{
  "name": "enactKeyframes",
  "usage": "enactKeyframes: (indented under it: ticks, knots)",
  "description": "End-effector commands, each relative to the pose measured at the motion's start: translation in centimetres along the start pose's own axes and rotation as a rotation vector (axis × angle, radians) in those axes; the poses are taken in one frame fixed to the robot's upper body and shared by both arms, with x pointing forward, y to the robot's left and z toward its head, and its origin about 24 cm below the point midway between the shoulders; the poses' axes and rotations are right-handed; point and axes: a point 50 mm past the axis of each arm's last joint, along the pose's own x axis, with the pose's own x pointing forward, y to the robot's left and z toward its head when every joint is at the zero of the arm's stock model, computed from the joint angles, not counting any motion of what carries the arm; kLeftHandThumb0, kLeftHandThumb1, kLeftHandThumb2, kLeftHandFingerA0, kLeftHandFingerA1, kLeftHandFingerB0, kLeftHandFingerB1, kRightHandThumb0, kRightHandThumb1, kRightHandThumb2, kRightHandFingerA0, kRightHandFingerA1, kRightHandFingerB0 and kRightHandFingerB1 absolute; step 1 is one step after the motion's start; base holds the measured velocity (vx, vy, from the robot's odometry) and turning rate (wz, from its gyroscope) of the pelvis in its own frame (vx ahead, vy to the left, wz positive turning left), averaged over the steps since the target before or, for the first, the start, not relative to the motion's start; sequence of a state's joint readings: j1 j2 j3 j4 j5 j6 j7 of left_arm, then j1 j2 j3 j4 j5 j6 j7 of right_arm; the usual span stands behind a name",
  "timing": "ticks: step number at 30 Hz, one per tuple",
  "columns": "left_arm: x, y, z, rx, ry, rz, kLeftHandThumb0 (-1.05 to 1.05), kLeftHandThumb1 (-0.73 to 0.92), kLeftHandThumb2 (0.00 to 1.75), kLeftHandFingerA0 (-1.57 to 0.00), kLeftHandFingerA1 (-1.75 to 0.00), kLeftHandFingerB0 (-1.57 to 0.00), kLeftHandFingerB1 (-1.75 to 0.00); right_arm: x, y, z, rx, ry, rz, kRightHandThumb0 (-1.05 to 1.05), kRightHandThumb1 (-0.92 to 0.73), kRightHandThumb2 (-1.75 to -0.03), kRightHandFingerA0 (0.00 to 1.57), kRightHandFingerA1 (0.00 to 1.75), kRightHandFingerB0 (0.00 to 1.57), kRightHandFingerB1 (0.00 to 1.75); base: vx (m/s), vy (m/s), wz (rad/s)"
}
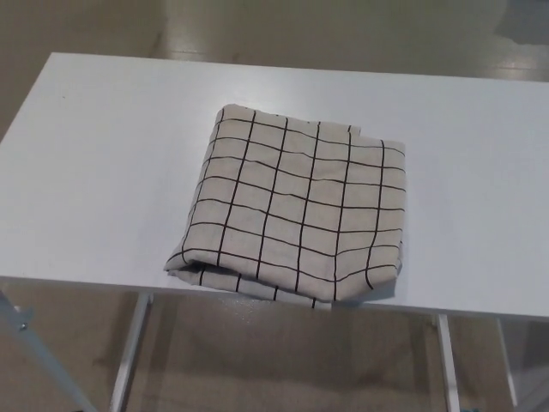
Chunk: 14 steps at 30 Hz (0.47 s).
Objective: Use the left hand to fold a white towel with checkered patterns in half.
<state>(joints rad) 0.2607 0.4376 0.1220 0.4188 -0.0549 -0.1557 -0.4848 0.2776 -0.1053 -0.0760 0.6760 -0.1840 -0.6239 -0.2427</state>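
- A white checkered towel (296, 215), cream-toned with a grid of thin black lines, lies folded on a white bench (94, 172), seen from the robot's head camera
- The towel sits a little right of the bench's middle and reaches the near edge, where its front corners slightly overhang the rim
- Its folded layers show along the front edge, the lower left corner curling into a rounded fold with a second layer visible beneath it
- At the far right corner an under layer pokes out just past the top layer, so the edges do not line up exactly
- The cloth lies mostly flat, slightly skewed against the bench's edges, with light rippling near the right side
- Neither the left hand nor the right hand is in the frame, so the state of their fingers cannot be told
- Under the bench, pale metal legs (129, 360) stand on a grey-brown floor (283, 360), and a slanted bar crosses the lower left corner
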Motion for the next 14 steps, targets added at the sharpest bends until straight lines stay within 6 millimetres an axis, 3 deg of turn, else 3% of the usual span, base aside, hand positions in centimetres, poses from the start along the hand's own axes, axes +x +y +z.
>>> enactKeyframes:
  ticks: [1, 14]
  knots:
    - [1.8, -1.1, -4.7, -0.380, 0.152, 0.354, -0.57, 0.34, 0.68, -0.51, -0.48, -0.43, -0.44, 0.5, 0.3, -0.7, 0.016, 0.097, 0.004, -0.40, -0.80, -0.63, 0.53, 0.63, 0.54, 0.51, 0.00, 0.000, 0.00]
    - [3.0, -0.7, -3.7, -0.288, 0.092, 0.358, -0.63, 0.36, 0.71, -0.43, -0.46, -0.38, -0.43, 2.2, 0.0, 0.1, -0.001, 0.021, 0.001, -0.38, -0.78, -0.63, 0.46, 0.57, 0.48, 0.50, 0.00, 0.000, 0.00]
